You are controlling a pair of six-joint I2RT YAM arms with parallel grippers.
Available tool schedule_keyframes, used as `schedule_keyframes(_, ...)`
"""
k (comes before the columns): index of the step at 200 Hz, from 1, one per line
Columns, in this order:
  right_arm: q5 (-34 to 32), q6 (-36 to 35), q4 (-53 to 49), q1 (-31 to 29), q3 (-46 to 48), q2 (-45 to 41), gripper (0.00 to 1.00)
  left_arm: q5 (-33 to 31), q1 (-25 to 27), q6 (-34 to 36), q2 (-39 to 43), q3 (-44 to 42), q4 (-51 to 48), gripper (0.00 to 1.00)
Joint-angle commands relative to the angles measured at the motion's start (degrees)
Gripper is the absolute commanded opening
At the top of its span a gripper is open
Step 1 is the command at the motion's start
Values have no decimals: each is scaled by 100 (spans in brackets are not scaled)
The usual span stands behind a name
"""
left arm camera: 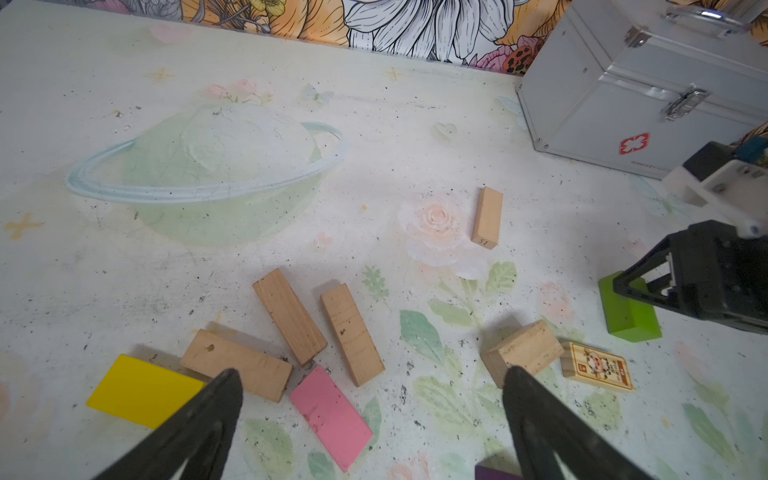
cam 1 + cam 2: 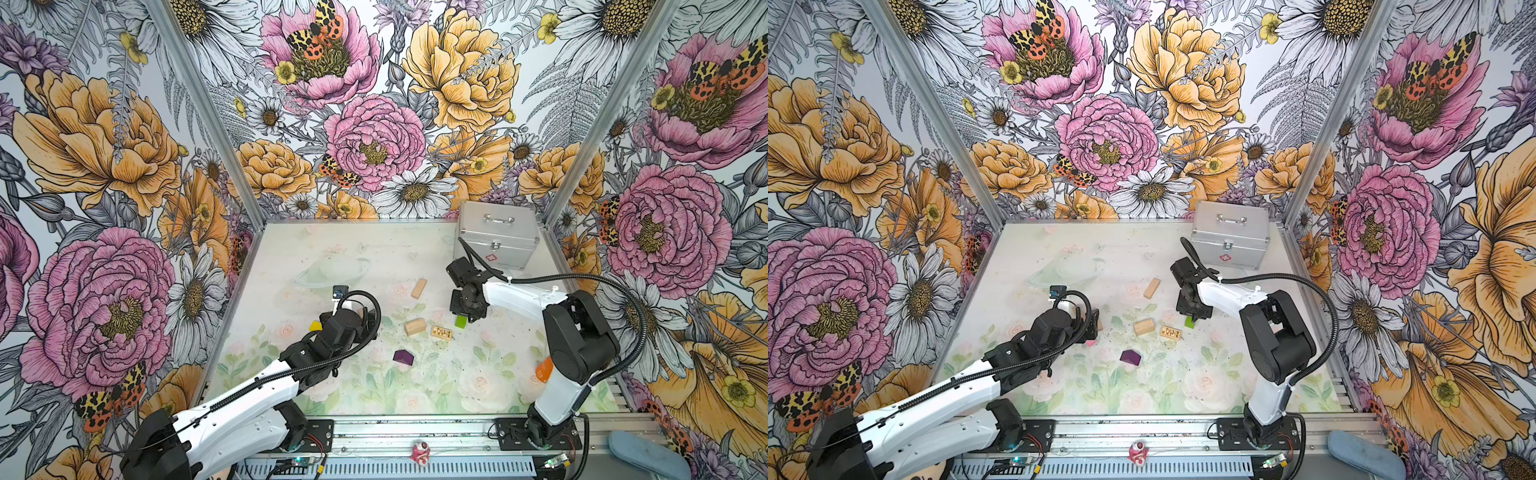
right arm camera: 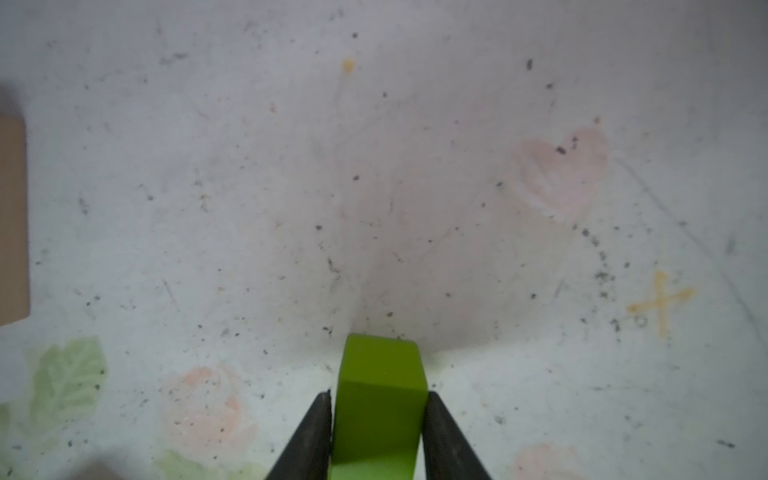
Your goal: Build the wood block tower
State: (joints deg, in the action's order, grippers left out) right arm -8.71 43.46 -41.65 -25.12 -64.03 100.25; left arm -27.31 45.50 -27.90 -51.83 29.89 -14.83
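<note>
Pinching the lime-green block [image 3: 380,370] from both sides, the right gripper [image 3: 378,395] is grasping it right of the bench's [image 1: 374,158] middle, likely for stacking. The left gripper [image 1: 372,371] is hovering released, wide open, over the tan planks [image 1: 351,332].

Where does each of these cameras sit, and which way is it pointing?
Both top views: mounted high above the front, looking down at the pale painted table; the left arm and right arm both show.
Left wrist: rides the left arm, looking forward across scattered tan wood planks; its left fingers show, spread open.
Right wrist: rides the right arm, looking closely down at the table; its right fingers pinch a lime-green wood block.
Shared: the left wrist view and both top views show that block and the silver metal case.
</note>
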Motion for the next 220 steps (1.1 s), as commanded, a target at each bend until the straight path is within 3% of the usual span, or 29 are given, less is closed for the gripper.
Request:
schedule_keyframes(1,-316,-267,-136,56,92,-266,42,121,-40,45,159,-80,-79,99)
schedule_keyframes(38,-694,-510,-512,-194,-104,-650,60,199,-45,-11,436,-160,-153,99)
schedule_keyframes(88,-409,-646,-669,-1000,-536,-1025,65,267,15,-484,967,-431,-515,99)
schedule_keyframes(129,116,-690,-366,-1684,-777,-565,70,177,140,-931,1712,-753,-921,99)
schedule_keyframes(171,536,-779,-43,-1963,-916,-15,75,51,179,-1165,2473,-921,-1341,99)
schedule_keyframes(176,591,-806,-21,-1992,-951,38,89,17,183,-1163,2543,-914,-1385,99)
schedule_keyframes(179,615,-824,1,-2002,-973,73,92,1,181,-1165,2574,-915,-1411,99)
schedule_keyframes(220,848,-967,25,-2171,-1247,480,95,-40,169,-1129,2740,-865,-1533,99)
